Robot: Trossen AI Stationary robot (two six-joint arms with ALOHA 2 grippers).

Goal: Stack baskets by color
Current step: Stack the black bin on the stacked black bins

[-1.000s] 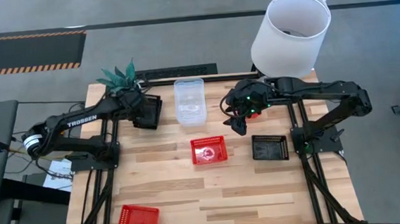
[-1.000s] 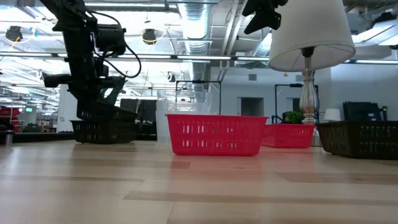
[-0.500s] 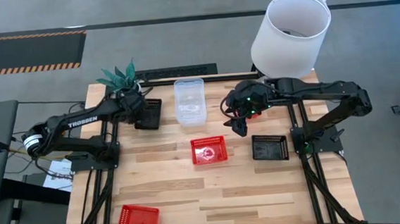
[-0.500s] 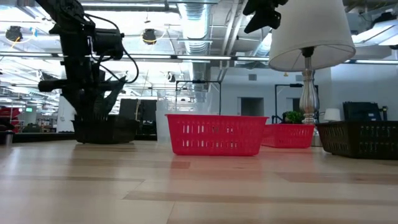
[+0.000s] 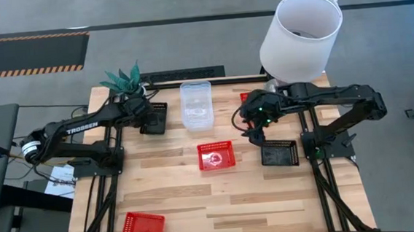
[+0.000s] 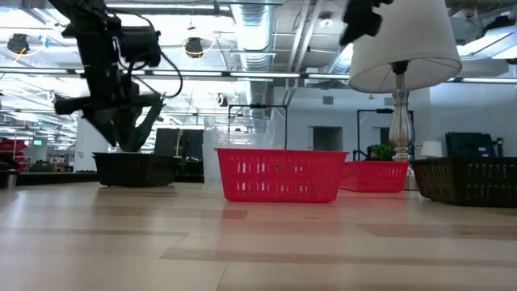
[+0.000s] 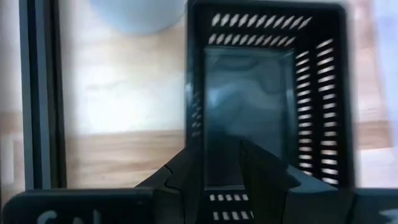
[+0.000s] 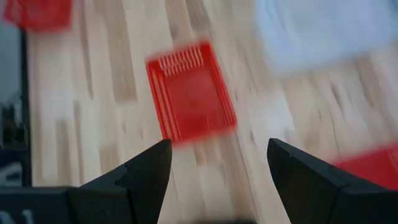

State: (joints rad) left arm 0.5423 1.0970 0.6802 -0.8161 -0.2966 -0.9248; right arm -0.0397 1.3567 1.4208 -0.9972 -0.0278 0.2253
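Note:
A black basket (image 5: 153,118) rests flat on the table at the far left; in the left wrist view it (image 7: 267,106) seems to sit inside another black one. My left gripper (image 7: 221,177) is open, with one finger inside that basket's wall and one outside. Farther right lie a clear basket (image 5: 196,104), a red basket (image 5: 215,155) at the centre, a second black basket (image 5: 279,153), and a red one (image 5: 142,228) at the near left. My right gripper (image 8: 217,168) hangs open high above the table, between the clear and the right black basket. My left gripper comes from above, slanting down, its fingers (image 7: 261,171) on either side of the black basket's left wall (image 7: 198,168). I cannot tell whether they touch it. The basket stands on the table.
A white lampshade (image 5: 300,36) stands at the far right corner and a green plant (image 5: 123,79) at the far left. A bit of red (image 5: 244,96) shows behind my right arm. Bare wood lies along the near edge.
My left gripper has opened and let go of the black basket, which was tilted a second ago and now sits flat at the far left; the fingers are still at its rim. My right gripper has tipped and stays open.

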